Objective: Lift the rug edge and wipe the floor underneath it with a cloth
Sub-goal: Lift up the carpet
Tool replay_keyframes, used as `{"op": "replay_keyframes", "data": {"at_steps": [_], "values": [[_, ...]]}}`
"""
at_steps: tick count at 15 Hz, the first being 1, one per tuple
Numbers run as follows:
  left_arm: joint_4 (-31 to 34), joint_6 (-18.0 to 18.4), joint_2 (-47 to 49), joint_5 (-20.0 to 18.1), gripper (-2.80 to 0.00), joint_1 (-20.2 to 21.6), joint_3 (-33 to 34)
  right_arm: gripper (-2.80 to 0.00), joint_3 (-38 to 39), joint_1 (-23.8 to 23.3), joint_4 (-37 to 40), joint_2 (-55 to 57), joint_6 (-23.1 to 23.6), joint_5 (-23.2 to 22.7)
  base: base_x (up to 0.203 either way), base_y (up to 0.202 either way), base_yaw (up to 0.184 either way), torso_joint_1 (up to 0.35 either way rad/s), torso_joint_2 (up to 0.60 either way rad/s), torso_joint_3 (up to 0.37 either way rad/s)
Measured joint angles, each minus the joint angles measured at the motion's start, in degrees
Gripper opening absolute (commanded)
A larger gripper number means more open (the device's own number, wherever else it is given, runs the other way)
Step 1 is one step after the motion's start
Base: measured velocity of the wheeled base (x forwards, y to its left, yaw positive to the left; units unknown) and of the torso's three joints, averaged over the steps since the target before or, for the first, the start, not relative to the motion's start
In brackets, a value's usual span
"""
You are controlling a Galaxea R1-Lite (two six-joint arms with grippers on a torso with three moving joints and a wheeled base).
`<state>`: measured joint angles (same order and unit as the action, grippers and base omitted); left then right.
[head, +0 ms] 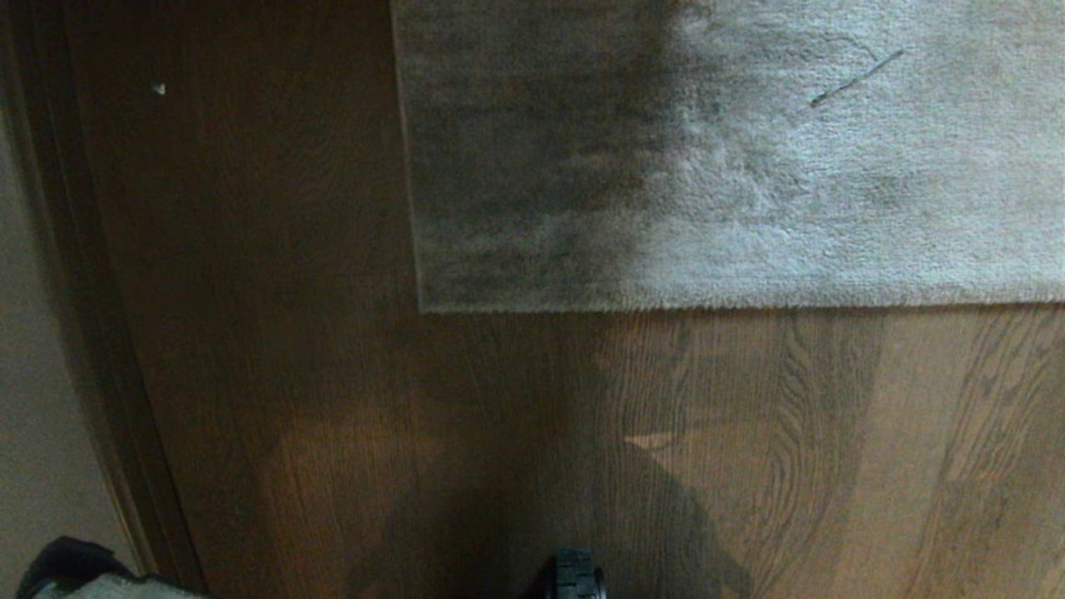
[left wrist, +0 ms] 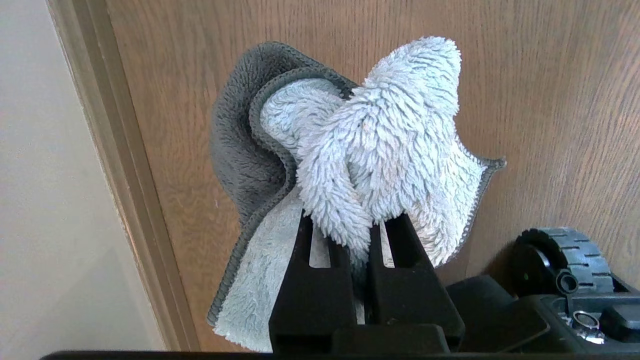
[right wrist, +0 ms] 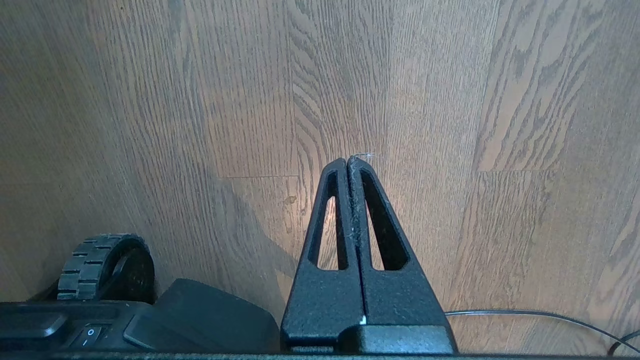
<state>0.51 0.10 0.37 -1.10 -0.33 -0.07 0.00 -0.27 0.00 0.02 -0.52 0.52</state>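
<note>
Along the far left of the head view, a pale wall (head: 33, 349) and a dark baseboard strip (head: 91, 316), slanting down toward the lower left corner. In that corner, a sliver of the left arm with the cloth (head: 116, 586), barely inside the frame. Right of the baseboard, a wide band of bare floor (head: 274, 274), brown wood-grain planks, open from the top of the frame to the bottom.

Upper centre to upper right: the rug (head: 732, 150), light grey and plush, lying flat. The rug edge (head: 732, 306) straight across the middle of the frame, with its corner at centre-left and a second border climbing from there to the top. Left part of the rug in shadow. A thin dark line lying on the pile near the upper right. Below the edge, open floor across the whole lower half, crossed by the robot's shadow. At bottom centre, a black part of the base (head: 577, 574).

In the left wrist view, left pincer (left wrist: 357, 235) clamped on the cloth (left wrist: 380, 145), pale fluffy terry with a darker grey back, bunched above the fingertips and hanging over floor beside the baseboard; a treaded wheel (left wrist: 575, 255) at lower right.

In the right wrist view, right pincer (right wrist: 348, 162) closed tight, fingers together, empty, above bare planks; a thin cable (right wrist: 530, 316) at lower right.
</note>
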Motion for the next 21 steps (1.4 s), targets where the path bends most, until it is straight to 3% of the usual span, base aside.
{"op": "replay_keyframes", "data": {"at_steps": [21], "values": [[-0.1,0.0,-0.4,0.0,-2.80,0.0,0.0,-2.80,0.0,0.0,0.0,0.0,0.9,0.0,0.000,0.000,0.000,0.000,0.00,0.000]]}}
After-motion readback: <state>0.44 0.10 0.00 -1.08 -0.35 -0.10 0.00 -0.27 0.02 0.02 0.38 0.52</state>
